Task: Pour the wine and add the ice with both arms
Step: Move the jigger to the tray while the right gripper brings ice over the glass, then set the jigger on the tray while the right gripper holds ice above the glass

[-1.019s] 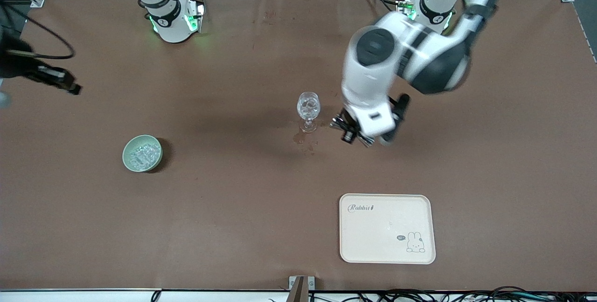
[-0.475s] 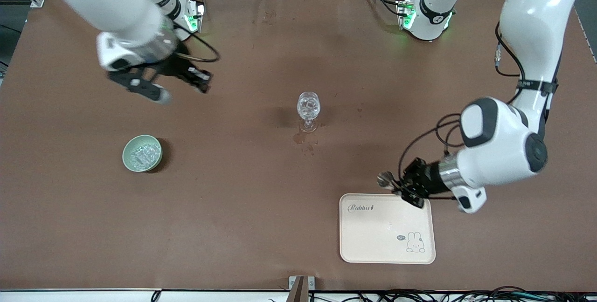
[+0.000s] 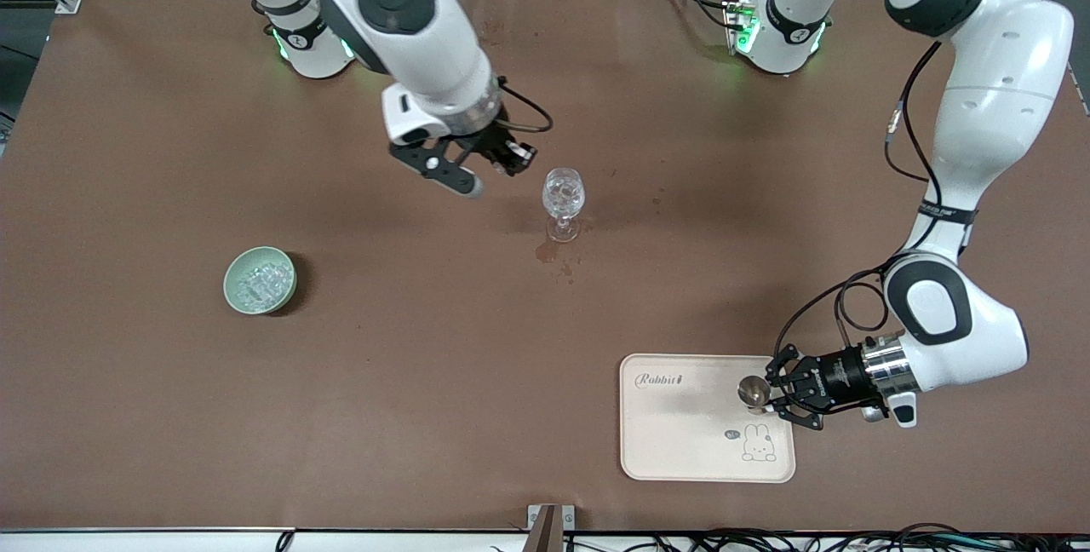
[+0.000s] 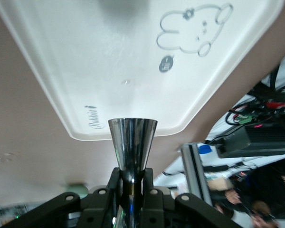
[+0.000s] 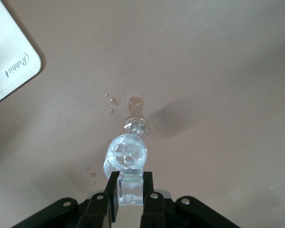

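While right hand grips ice, upright glass

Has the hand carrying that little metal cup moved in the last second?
Yes. The left hand with the metal cup went from beside the wine glass to over the cream tray.

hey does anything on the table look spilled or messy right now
Yes. A small wet stain with scattered droplets marks the brown table cover right at the foot of the stemmed glass, on the side nearer the front camera. Nothing else looks out of place.
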You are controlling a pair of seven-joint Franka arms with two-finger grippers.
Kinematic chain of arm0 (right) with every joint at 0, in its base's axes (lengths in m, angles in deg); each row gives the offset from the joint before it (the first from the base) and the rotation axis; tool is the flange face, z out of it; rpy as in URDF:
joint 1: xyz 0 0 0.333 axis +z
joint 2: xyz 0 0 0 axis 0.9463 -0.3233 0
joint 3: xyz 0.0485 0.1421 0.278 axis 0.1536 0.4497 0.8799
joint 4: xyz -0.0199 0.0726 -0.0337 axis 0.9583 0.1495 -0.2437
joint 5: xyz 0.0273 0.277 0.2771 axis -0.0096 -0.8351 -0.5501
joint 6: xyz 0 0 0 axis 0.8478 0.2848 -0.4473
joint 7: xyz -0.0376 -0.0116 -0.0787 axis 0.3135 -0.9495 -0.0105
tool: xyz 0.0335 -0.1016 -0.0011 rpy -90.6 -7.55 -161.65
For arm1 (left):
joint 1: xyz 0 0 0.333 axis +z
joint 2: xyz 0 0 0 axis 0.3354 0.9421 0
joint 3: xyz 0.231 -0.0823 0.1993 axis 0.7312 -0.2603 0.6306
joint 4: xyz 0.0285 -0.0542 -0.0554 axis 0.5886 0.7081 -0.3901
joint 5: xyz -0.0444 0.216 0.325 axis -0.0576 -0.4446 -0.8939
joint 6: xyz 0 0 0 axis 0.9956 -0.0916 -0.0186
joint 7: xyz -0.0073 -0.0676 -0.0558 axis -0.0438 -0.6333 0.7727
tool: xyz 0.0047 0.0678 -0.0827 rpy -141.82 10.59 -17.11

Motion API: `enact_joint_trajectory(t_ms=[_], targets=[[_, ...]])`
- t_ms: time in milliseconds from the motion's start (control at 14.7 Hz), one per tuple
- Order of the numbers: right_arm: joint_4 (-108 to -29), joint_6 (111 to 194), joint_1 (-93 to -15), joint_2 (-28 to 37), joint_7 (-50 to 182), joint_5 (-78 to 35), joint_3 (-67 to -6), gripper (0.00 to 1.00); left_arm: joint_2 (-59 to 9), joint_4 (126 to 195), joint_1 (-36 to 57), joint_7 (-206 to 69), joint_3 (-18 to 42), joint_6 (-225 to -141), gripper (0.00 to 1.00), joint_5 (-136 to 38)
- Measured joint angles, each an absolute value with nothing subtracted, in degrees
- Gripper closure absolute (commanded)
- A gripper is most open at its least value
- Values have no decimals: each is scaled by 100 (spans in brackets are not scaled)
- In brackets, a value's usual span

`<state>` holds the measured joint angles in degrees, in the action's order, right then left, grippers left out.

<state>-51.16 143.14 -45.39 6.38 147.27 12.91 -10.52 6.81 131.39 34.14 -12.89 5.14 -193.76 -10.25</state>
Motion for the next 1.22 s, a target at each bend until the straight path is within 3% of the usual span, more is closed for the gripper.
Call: enact_joint_trajectory(t_ms=[408, 747, 1087, 1223], targets=[[-5108, 14752, -4174, 139, 15015, 1384, -1054, 100, 1299, 13053, 3605, -1678, 511, -19391, 97, 68], [-5107, 14956, -4034, -146, 15138, 1450, -1054, 99, 1404, 13034, 3581, -1757, 492, -19385, 89, 575], [-5105, 15038, -4016, -262, 15158, 1446, -1055, 99, 1494, 13035, 3561, -1887, 491, -19385, 71, 579], [-5105, 15080, -3999, -269, 15171, 1444, -1055, 99, 1534, 13035, 3572, -1980, 491, -19383, 51, 588]])
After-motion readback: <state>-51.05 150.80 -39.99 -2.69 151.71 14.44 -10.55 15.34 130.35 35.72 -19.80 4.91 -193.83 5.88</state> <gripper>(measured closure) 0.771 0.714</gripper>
